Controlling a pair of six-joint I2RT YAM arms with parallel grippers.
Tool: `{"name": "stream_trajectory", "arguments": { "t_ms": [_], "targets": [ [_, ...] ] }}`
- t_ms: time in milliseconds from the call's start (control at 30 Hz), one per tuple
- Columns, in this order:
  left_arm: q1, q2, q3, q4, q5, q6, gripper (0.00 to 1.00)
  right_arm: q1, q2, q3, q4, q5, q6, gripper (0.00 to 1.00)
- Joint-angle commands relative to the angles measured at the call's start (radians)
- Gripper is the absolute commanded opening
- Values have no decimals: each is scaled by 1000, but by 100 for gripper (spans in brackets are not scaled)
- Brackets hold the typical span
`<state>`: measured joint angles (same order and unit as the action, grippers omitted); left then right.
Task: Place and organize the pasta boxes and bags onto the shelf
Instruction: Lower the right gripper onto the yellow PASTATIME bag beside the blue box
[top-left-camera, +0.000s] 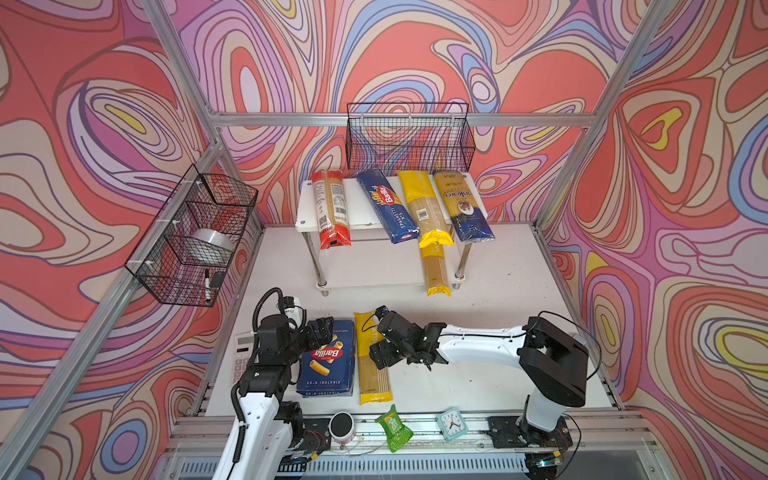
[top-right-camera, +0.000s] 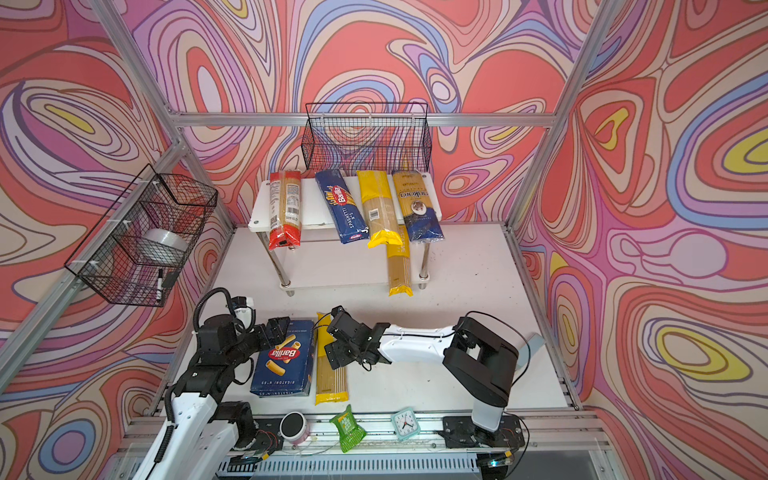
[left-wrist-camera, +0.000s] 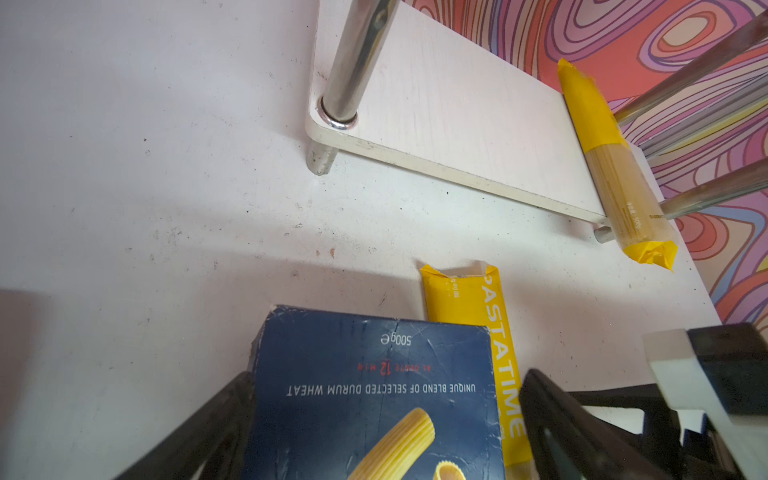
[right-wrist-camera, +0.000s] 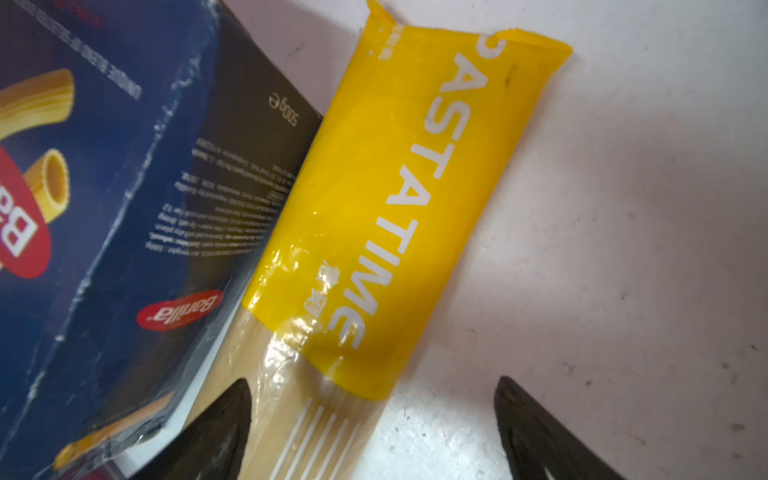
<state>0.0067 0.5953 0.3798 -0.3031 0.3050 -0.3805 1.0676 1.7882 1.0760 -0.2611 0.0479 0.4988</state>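
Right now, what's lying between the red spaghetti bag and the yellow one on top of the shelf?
The dark blue Barilla spaghetti box lies there on the shelf's top tier, between the red bag and the yellow bag. Both top views show it.

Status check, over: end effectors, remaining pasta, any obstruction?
Left end effector astride rigatoni box, grip unclear. Right end effector open over yellow packet. Both on table, off shelf. Packet abuts box, crowding left grasp.
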Motion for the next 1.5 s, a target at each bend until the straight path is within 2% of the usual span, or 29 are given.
{"name": "stream_trajectory", "arguments": {
  "t_ms": [0,200,467,700,833,1000,1100,1200,1367,1467],
  "targets": [
    [2,-16,14,24,-18,45,100,3,57,37,-6,13,-43,94],
    [3,-17,-16,46,-41,113,100,2,110,62,-48,54,-65,96],
    [3,-56,-30,46,-50,107,100,-14,148,101,-139,137,-71,96],
    [2,-49,-28,46,-43,110,100,-113,124,43,-128,69,-83,94],
    [3,-49,-29,46,-46,109,100,-217,78,0,-138,46,-122,93],
    [3,-54,-31,46,-49,107,100,-239,1,-24,-130,38,-159,93],
    [3,-56,-30,45,-43,110,100,-239,-69,-39,-104,-17,-115,95],
    [3,-58,-32,46,-43,109,100,-225,-120,-64,-63,-58,-2,97],
    [3,-55,-31,45,-44,108,100,-106,-98,-25,-165,79,144,99],
    [3,-51,-29,46,-44,109,100,-63,-41,29,-241,104,192,98]
  ]
}}
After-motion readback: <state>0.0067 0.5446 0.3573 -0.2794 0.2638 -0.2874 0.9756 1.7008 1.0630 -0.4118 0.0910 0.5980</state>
